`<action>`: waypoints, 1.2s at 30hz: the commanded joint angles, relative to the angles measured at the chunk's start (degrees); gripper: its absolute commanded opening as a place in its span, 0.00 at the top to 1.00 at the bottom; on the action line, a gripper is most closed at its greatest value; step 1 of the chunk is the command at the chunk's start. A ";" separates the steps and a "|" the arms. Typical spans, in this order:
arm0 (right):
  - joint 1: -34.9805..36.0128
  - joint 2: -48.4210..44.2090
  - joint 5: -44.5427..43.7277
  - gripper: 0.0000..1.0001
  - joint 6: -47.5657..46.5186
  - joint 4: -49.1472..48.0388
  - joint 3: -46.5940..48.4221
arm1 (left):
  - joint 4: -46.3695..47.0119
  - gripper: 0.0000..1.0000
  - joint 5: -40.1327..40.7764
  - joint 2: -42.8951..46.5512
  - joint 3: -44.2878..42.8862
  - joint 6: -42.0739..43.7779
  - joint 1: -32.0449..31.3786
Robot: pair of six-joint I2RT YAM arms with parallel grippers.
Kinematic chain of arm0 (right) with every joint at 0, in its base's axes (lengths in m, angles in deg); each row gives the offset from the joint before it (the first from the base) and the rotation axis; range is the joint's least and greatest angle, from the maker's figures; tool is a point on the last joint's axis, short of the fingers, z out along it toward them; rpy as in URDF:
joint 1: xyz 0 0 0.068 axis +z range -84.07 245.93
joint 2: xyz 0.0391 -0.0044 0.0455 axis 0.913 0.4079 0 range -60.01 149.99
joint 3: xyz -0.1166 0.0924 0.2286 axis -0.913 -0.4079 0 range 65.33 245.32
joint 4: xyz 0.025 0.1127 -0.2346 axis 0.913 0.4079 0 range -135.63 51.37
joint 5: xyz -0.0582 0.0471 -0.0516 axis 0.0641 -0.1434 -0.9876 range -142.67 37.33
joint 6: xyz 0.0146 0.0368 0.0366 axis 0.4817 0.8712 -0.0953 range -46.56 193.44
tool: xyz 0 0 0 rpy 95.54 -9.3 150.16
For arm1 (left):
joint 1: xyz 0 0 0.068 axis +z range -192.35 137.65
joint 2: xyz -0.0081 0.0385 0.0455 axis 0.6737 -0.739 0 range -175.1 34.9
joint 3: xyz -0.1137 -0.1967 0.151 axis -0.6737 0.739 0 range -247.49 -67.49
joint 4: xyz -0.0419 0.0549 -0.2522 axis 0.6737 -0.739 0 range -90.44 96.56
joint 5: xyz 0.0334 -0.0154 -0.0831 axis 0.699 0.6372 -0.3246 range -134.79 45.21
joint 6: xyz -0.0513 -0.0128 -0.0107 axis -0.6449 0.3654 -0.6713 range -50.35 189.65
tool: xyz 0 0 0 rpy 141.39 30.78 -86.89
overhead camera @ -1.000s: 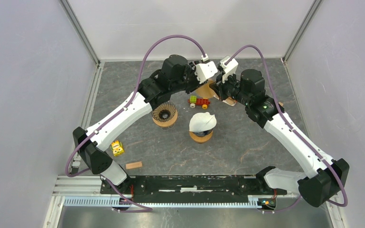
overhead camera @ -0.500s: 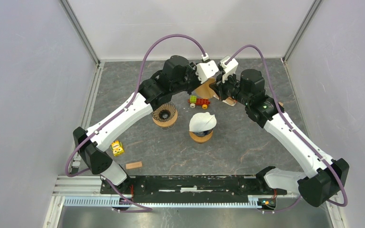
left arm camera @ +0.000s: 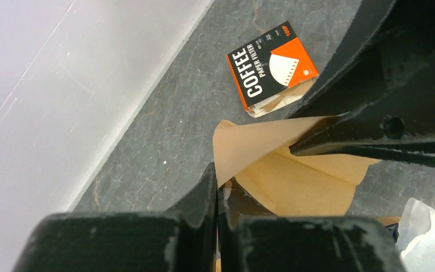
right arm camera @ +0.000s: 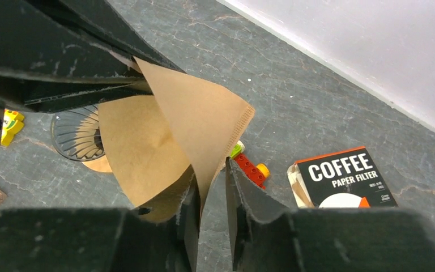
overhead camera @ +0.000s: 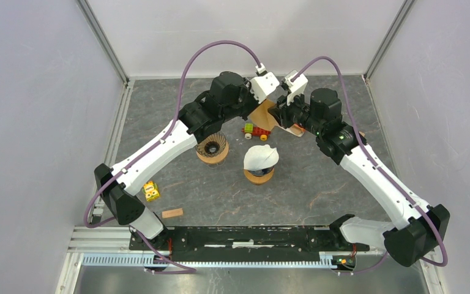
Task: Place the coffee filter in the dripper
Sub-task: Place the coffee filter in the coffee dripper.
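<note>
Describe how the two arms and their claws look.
The left arm and right arm have white links and black joints. A purple cable loops along each. The left claw and right claw are scuffed black; a green light glows on the right arm.

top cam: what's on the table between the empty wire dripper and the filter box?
A small brick toy car, between the dripper and the box. Top view shows it; right wrist view catches its end beside the held filter.
</note>
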 commanded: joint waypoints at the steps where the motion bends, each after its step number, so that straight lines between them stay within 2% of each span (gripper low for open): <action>1: 0.25 0.02 0.10 0.66 0.32 -2.65 3.06 | 3.57 0.98 4.91 0.28 -1.42 -6.09 -0.33; 5: 0.07 0.06 -0.76 0.52 4.07 -2.87 3.44 | 4.37 0.98 9.57 0.12 -2.17 -8.28 -0.33; 9: -0.49 -0.50 0.82 0.44 8.43 -4.58 2.16 | 4.59 0.98 13.44 0.21 -2.90 -12.34 -0.33; 16: -1.63 0.26 6.08 0.38 13.56 -7.09 1.47 | 4.07 0.98 16.09 -0.88 -4.77 -20.32 -0.24; 27: -1.68 -1.13 5.32 0.28 8.04 -5.99 2.35 | 1.97 0.98 16.95 -0.96 -6.00 -30.03 0.35; 36: -1.67 -1.09 3.93 0.26 7.06 -6.14 0.86 | 0.13 0.98 13.68 0.82 -4.56 -44.39 2.58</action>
